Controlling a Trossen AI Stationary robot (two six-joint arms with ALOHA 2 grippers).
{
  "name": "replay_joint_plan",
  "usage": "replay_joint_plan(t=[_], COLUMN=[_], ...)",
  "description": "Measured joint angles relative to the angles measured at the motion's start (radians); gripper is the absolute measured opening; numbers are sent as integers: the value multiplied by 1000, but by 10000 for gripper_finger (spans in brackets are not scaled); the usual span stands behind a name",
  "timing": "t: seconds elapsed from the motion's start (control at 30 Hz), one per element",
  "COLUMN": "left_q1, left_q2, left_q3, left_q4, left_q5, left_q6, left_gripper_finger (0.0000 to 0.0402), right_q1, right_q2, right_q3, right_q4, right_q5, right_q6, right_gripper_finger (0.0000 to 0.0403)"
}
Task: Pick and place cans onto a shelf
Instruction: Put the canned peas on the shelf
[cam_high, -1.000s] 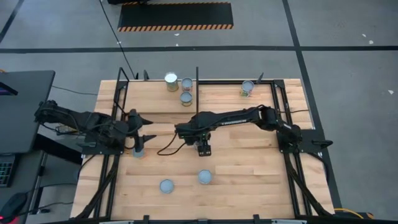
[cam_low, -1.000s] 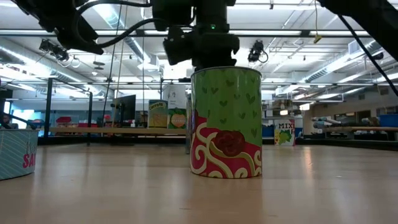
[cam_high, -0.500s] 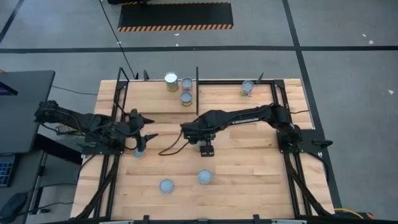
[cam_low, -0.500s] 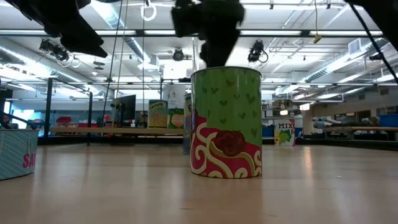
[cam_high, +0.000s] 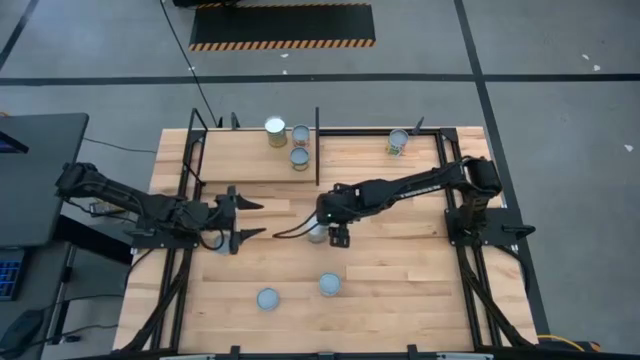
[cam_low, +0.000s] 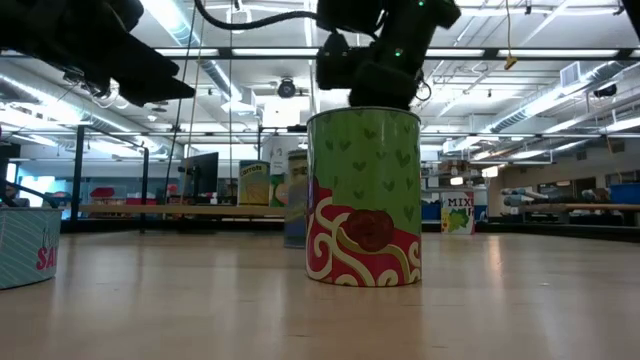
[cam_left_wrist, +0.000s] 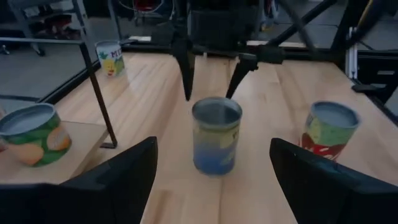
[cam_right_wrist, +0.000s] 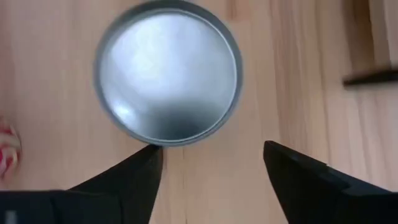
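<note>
Right end effector (cam_high: 333, 236) hangs spread over the blue-labelled can (cam_left_wrist: 216, 135) mid-bench, apparently not touching it; left end effector (cam_high: 244, 219) waits nearby, also spread.

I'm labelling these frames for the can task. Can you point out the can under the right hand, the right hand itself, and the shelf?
Can under the right hand (cam_right_wrist: 166, 79): right wrist view, centre of its silver top.
Right hand (cam_left_wrist: 208, 78): left wrist view, gap between its fingertips.
Shelf (cam_high: 245, 160): high view, bare wood panel.

Blue-yellow can (cam_left_wrist: 216, 136) upright on table (cam_left_wrist: 273, 186), under right gripper (cam_left_wrist: 209, 78), fingers spread. Red-green can (cam_left_wrist: 328, 129) beside. Left fingers (cam_left_wrist: 118, 180) apart.
</note>
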Motion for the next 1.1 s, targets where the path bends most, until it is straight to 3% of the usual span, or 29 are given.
replay_joint_plan(t=[0.13,0.3,0.43,0.63,0.73,0.9,1.0,1.1], left_q1=[0,3,36,150,193,216,212,217], left_q2=[44,178,274,409,480,559,576,583], left_q3=[-8,-8,6,139,200,257,273,290], left_q4=[20,180,285,230,232,227,224,170], left_q5=[-11,-8,2,171,200,306,320,318], left_q6=[4,63,99,92,133,168,141,131], left_gripper_finger=[314,315,315,315,314,270,236,237], right_q1=[-8,-9,9,71,99,142,165,187], right_q2=[7,23,-9,-84,-105,-109,-110,-110], right_q3=[-18,-21,-17,-16,-16,-16,-16,-29], right_q4=[150,220,149,22,9,-31,-77,-89], right_q5=[-44,-56,-54,-5,40,49,51,53], right_q6=[-44,-80,-54,24,35,60,91,121], right_gripper_finger=[256,241,241,240,240,240,240,240])
